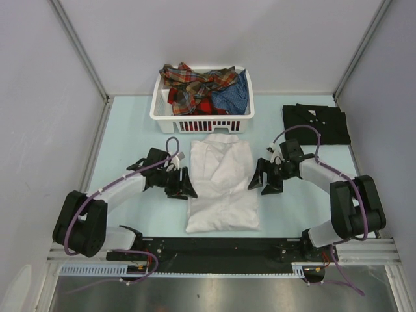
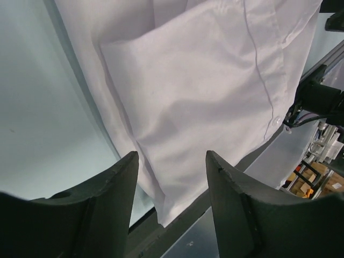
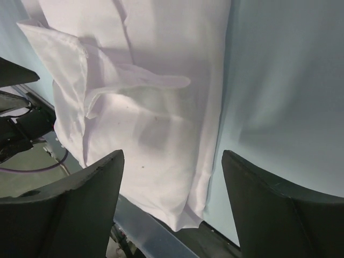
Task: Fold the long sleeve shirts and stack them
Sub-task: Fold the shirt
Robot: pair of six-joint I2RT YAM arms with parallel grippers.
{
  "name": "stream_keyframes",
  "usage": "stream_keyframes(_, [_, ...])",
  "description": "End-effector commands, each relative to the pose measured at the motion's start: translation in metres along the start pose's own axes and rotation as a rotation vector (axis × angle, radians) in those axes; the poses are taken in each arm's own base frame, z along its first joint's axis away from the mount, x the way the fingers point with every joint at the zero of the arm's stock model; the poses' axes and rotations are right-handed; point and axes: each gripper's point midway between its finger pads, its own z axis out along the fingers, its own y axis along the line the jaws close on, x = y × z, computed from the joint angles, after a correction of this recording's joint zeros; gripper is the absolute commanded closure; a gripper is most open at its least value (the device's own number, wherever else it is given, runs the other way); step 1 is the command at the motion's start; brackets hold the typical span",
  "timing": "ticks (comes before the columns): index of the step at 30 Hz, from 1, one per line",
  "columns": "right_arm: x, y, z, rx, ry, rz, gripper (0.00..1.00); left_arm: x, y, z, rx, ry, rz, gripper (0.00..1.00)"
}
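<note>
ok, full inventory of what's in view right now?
white shirt: 1, white, folded, centre of the table between the two grippers
black shirt: 1, black, folded flat, far right of the table
plaid shirts: count unclear, red/brown/green, bunched in the basket
blue shirt: 1, blue, right side of the basket
basket: 1, white slatted plastic, far centre of the table
table: 1, pale blue top
left gripper: 1, black, open, empty, at the white shirt's left edge
right gripper: 1, black, open, empty, at the white shirt's right edge
</note>
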Motion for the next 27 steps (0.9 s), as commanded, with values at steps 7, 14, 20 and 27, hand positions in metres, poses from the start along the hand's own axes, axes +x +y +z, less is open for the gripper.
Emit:
stream_keyframes(7, [-0.042, 0.017, 0.017, -0.018, -0.075, -0.161, 0.3, -0.04, -0.005, 0.016, 0.044, -0.083, 0.071, 0.44])
stream_keyframes(14, [-0.045, 0.021, -0.019, 0.07, -0.068, -0.286, 0.3, -0.058, -0.037, -0.009, 0.118, -0.17, 0.259, 0.47])
stream_keyframes(20, [-0.019, 0.07, -0.039, -0.101, -0.1, -0.214, 0.54, -0.046, -0.044, -0.019, 0.146, -0.192, 0.275, 0.46])
stream_keyframes(27, [0.009, 0.08, 0.009, -0.153, -0.03, -0.119, 0.81, -0.031, -0.04, -0.012, 0.146, -0.165, 0.213, 0.47])
